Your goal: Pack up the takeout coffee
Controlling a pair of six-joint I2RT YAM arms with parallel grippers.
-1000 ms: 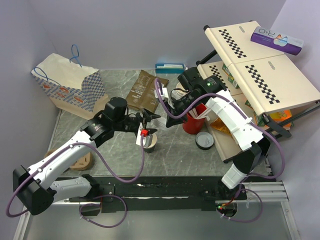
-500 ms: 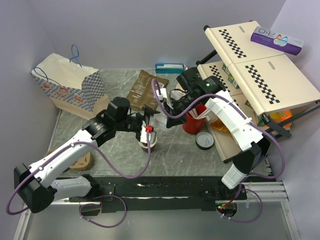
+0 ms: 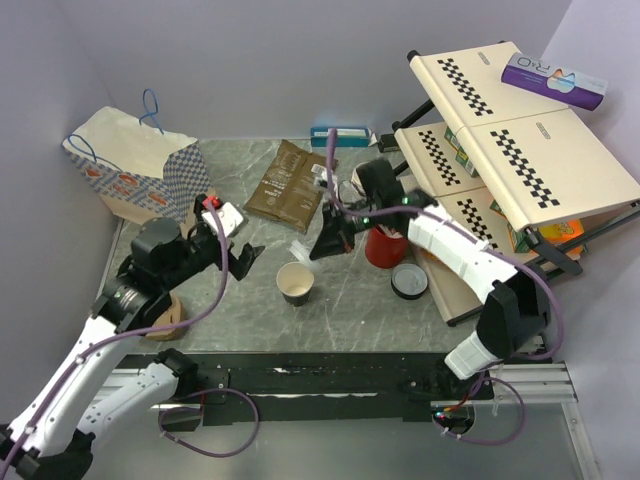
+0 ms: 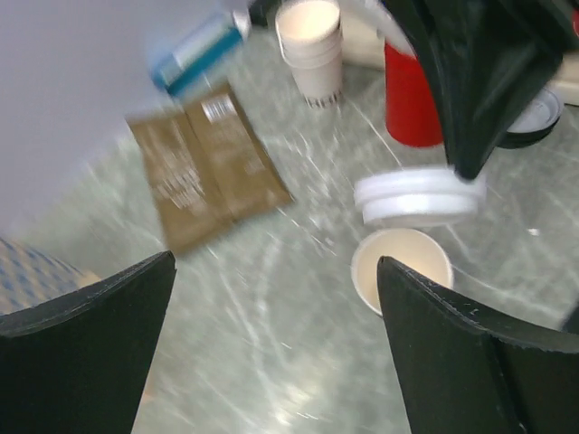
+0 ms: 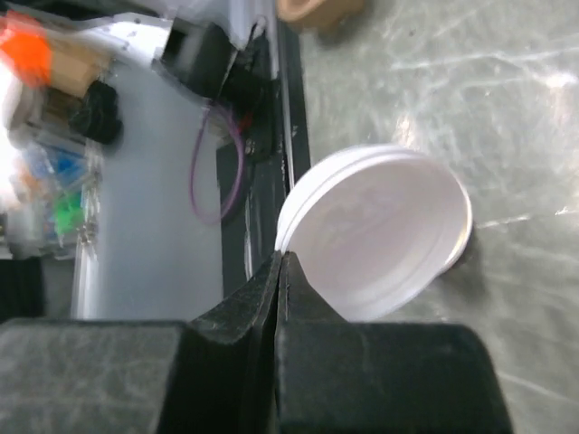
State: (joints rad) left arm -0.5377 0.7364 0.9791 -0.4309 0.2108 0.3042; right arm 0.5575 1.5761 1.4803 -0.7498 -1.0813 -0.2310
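We start wide: across the table (image 3: 340, 310) the bag (image 3: 140, 165) waits at the far left, well apart from the action. The left arm has swung back that way in the last second, and the left gripper (image 4: 276, 271) now stands wide open with nothing in it (it had been up by the lid). The cup (image 3: 295, 283) stands upright and alone mid-table, mouth uncovered. And here comes the right gripper (image 5: 282, 271), lower than before, pinched shut on the rim of the white lid (image 4: 418, 194), which hangs just above the cup's far side, not yet seated. We judge capping comes next, bagging after.
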